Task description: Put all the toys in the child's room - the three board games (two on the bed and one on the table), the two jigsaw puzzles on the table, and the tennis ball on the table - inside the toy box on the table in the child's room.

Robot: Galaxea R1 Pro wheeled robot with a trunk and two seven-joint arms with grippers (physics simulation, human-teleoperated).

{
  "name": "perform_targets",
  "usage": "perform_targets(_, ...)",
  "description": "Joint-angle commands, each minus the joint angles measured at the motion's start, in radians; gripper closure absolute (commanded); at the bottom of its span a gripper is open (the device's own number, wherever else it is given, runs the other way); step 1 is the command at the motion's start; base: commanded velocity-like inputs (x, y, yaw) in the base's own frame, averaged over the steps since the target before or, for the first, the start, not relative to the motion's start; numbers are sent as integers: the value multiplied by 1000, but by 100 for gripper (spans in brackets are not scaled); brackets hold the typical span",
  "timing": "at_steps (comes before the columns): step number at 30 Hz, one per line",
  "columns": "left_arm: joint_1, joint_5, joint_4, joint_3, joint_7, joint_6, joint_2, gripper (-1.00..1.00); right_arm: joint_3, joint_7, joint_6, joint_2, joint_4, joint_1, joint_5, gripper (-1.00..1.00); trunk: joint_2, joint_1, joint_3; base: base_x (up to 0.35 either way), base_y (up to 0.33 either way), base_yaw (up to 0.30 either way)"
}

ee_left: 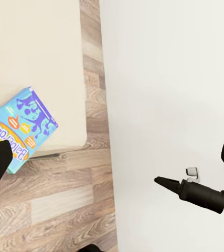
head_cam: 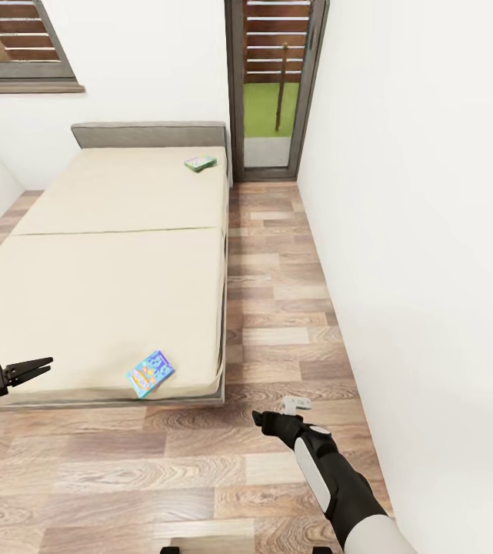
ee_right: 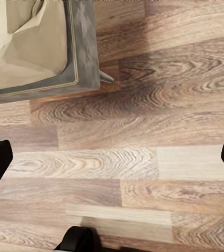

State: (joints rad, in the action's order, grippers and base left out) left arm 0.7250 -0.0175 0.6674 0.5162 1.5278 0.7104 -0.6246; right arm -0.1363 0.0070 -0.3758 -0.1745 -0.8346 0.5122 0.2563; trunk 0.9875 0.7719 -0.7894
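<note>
Just beyond our left gripper, near the foot corner of the bed, lies a blue board game flat on the beige mattress, its corner close to the edge. Our left fingers are spread apart and hold nothing. Farther off from both grippers, up by the grey headboard, a green board game rests near the mattress's side edge. Our right gripper hangs over the wood-plank floor beside the bed's corner (empty as well); its fingers are apart.
</note>
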Motion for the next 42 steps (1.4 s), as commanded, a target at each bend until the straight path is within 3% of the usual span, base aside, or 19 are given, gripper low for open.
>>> perform_targets(1,1,-2,0,1,6,11,0,-100,0,1,-5,0,-1,0,2,-100,1,0,1,0,0,0)
perform_targets(42,1,-4,-2,-1,14,9,14,-100,0,-1,-5,0,8,0,-1,-100,1,0,69,0,0,0)
